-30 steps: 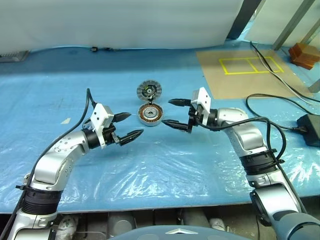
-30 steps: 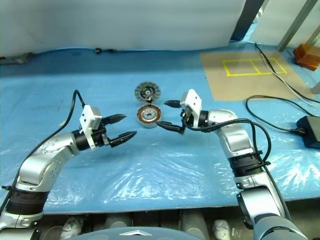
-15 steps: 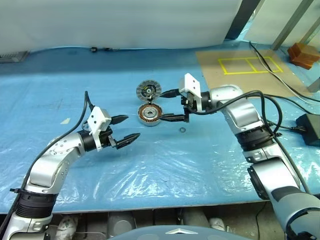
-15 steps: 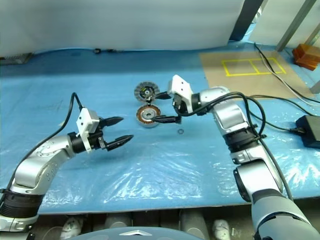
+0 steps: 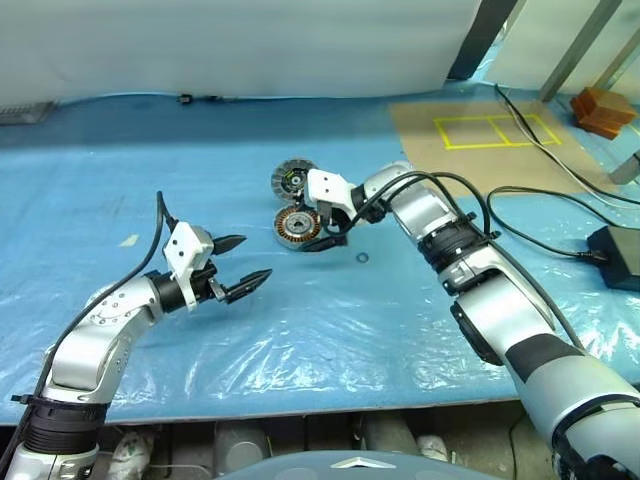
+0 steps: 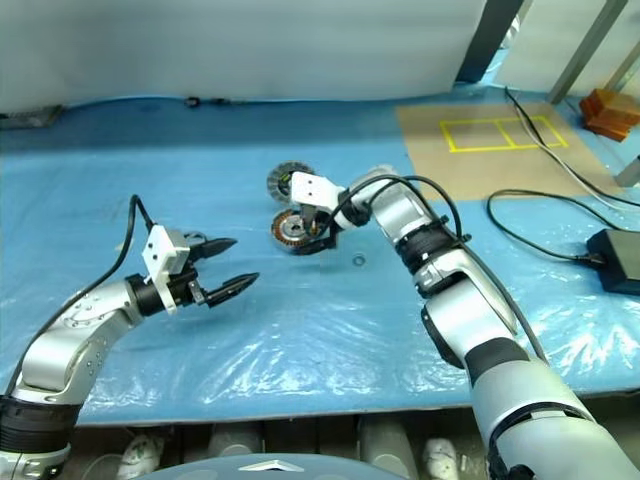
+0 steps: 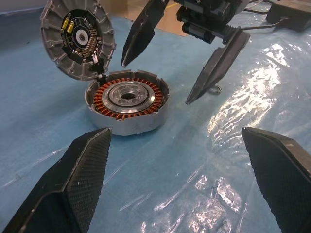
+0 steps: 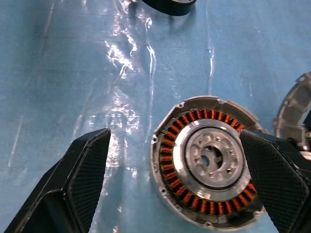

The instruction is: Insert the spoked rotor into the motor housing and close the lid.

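Silver motor housing [image 7: 127, 108] with a ring of copper-orange windings, silver-grey ribbed lid [image 7: 77, 38] with dark centre and yellow parts, black gripper fingers [image 7: 83, 179], glossy blue table cover [image 5: 330, 330], tan board [image 5: 490, 145] with yellow lines

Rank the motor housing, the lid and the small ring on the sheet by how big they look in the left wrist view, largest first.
1. Motor housing, lying flat with copper windings showing.
2. Lid, standing tilted behind it; the two look close, and the lid is farther off, so this order is unsure.
3. Small ring, clearly the smallest.
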Controlling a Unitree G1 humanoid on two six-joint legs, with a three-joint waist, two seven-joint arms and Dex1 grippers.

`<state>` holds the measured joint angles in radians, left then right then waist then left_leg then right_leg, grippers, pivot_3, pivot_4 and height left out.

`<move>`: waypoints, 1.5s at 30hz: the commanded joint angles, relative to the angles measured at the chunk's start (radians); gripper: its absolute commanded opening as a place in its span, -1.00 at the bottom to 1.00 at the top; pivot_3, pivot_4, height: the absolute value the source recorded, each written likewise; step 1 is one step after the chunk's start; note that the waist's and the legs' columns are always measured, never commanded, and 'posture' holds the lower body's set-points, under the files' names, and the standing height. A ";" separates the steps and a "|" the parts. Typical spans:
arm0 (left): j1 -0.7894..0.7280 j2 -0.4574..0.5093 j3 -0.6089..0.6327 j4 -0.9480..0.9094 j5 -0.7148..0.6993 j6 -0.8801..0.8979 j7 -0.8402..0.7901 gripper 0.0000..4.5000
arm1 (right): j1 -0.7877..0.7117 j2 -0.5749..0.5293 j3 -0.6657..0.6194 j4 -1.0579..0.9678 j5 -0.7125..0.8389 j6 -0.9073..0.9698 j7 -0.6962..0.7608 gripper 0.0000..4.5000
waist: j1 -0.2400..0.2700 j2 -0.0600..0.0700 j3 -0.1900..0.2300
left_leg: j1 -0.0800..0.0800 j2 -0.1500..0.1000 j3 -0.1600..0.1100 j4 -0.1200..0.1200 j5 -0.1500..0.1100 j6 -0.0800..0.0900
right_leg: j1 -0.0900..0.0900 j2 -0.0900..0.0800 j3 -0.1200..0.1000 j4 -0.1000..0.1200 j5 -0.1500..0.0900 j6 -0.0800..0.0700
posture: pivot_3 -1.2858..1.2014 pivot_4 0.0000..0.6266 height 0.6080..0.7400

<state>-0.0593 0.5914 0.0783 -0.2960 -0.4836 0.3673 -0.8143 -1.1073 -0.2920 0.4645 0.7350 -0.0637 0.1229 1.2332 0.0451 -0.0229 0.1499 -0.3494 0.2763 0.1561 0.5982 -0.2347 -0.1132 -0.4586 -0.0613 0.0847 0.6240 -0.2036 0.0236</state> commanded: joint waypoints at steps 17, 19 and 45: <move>0.025 -0.033 0.009 -0.070 -0.001 -0.015 0.047 1.00 | -0.059 0.086 0.025 0.210 -0.181 -0.198 -0.041 0.98 | -0.003 0.000 0.000 | -0.002 0.000 -0.002 0.000 0.001 0.001 | -0.001 0.000 -0.002 0.000 -0.001 -0.002 | 0.03 -0.52 1.00; 0.029 -0.034 0.011 -0.074 -0.002 -0.015 0.049 1.00 | -0.056 0.088 0.032 0.225 -0.201 -0.207 -0.043 0.98 | -0.003 0.000 0.000 | -0.002 0.000 -0.002 0.000 0.001 0.001 | 0.000 0.000 -0.002 0.000 -0.001 -0.002 | 0.03 -0.52 1.00; -0.001 -0.038 -0.024 -0.144 -0.014 0.026 0.067 1.00 | -0.053 0.122 0.017 0.230 -0.241 -0.178 -0.040 -0.13 | -0.006 0.001 0.000 | 0.001 0.001 -0.002 0.000 0.000 -0.001 | 0.001 0.000 -0.002 0.002 -0.002 -0.003 | 0.03 -0.52 1.00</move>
<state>-0.0496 0.5522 0.0486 -0.4173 -0.4863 0.4006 -0.7398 -1.1628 -0.1750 0.4829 0.9865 -0.3041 -0.0755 1.1763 0.0396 -0.0220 0.1500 -0.3481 0.2769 0.1538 0.5983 -0.2349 -0.1139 -0.4576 -0.0613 0.0824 0.6264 -0.2050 0.0205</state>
